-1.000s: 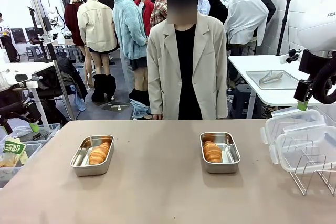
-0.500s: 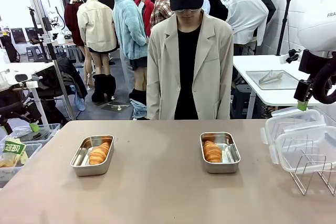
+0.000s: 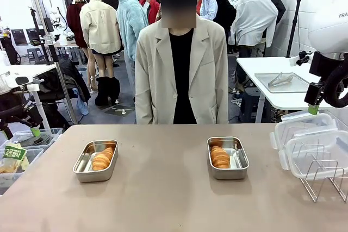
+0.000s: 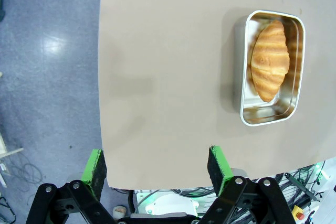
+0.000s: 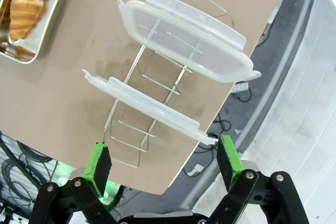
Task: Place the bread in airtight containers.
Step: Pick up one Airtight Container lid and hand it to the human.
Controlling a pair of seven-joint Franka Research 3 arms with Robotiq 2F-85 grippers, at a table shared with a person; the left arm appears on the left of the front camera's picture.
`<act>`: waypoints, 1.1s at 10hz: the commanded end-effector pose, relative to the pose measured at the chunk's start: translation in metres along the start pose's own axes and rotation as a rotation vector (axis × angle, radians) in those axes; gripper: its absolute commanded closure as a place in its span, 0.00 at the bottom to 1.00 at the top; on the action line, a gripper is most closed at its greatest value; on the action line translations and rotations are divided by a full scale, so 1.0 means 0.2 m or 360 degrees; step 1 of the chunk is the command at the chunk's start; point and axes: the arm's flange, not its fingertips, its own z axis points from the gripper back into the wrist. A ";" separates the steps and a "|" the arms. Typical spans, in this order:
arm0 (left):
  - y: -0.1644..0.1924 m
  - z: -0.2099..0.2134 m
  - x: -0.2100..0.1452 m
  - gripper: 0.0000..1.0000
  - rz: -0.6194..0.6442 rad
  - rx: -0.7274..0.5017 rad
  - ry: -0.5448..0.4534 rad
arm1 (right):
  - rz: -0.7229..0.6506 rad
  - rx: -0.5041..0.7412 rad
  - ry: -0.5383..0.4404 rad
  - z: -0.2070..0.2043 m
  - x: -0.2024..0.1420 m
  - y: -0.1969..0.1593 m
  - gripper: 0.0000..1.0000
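Over the last second nothing on the bench (image 3: 163, 205) is moved. Only the person (image 3: 182, 74) at the far side is seen to have shifted slightly toward the robot's left, with no hand brought forward. The placing is therefore judged done and the closing still owed. The two clear lids (image 3: 304, 142) are propped in the wire rack (image 3: 322, 180) at the bench's right end, well apart from both tins. The left croissant (image 3: 103, 158) is laid lengthwise in the right half of the left tin (image 3: 87, 175), and the right croissant (image 3: 220, 156) in the left half of the right tin (image 3: 239, 169). Both are golden-brown, with ridged crusts. The left fingers (image 4: 94, 165) are spread wide and empty above the bench edge near the left tin. The right fingers (image 5: 98, 161) are equally wide and empty above the rack.
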 end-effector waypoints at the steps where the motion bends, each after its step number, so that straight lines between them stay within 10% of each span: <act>1: 0.00 -0.01 0.00 0.00 0.0028 0.0021 -0.0021 | 0.0006 -0.0006 0.0024 0.01 0.00 -0.01 0.00; 6: 0.00 -0.01 0.00 0.00 0.0028 0.0021 -0.0021 | 0.0134 -0.0052 0.0016 0.00 -0.01 0.00 0.00; 11: 0.00 -0.01 0.00 0.00 0.0028 0.0021 -0.0021 | 0.1485 -0.0326 0.0385 -0.07 -0.05 0.05 0.00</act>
